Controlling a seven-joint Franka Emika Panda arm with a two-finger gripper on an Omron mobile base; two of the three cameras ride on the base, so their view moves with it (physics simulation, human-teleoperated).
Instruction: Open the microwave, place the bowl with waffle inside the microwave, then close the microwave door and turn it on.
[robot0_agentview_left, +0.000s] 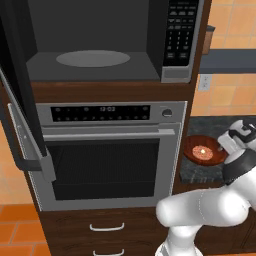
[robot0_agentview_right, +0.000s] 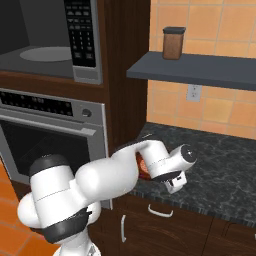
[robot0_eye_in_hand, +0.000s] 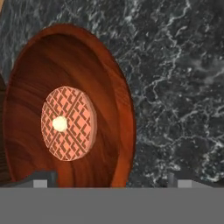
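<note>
The microwave stands open. The bowl sits on the bench, right of the oven. Fingers are spread wide above its rim; they should straddle the rim squarely, then close and lift level.

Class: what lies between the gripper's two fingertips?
In the hand view, the near rim of the bowl with waffle and bare countertop beside it.

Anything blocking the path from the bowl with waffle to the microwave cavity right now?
Nothing visible does. The microwave door is swung open to the left, so the microwave cavity and its turntable are exposed. The bowl with waffle sits on the dark counter lower right, with the open gripper straddling its rim.
</note>
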